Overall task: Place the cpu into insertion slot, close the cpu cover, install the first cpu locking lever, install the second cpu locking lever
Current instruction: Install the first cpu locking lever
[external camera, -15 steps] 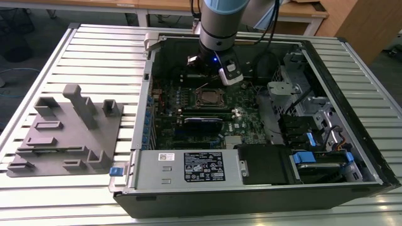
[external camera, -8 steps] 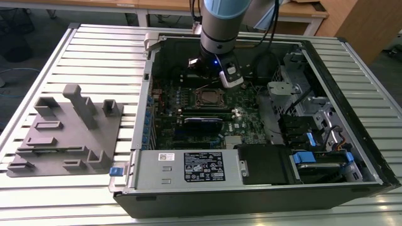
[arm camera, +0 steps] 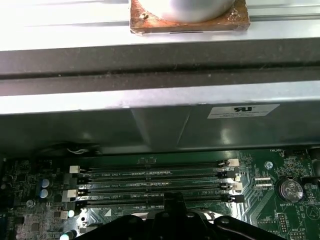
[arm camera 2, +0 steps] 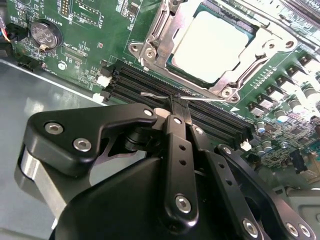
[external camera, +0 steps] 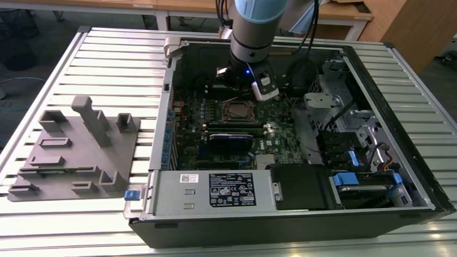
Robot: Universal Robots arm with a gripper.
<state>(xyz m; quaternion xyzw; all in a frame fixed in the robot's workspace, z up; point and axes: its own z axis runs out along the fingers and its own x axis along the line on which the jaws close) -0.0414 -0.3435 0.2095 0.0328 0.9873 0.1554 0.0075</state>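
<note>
Gripper fingers are pressed together, with no gap seen in the second wrist view. The tips sit at a thin silvery locking lever that runs alongside the black memory slots; can't tell if the wire is nipped between them or only touched. Cpu lies in the insertion slot, pale metal top up, with the cpu cover frame down flat around it. One side of the socket is cut off at the picture edge. Coin cell is on the green board, well apart from the socket. In the first wrist view a round silver part on a brown square plate is cut off and not identifiable; a white label on the case wall is too small to make out. In the exterior view the grey-blue arm drops in from the upper middle and covers the rear of the board; the fingertips are hidden behind the wrist body. The open computer case lies on a slatted aluminium table, with the power supply in its lower part. A grey fixture block is on the exterior view's left, near the case. Wooden desks run along the top edge over grey floor, and a wooden cabinet is at upper right.
</note>
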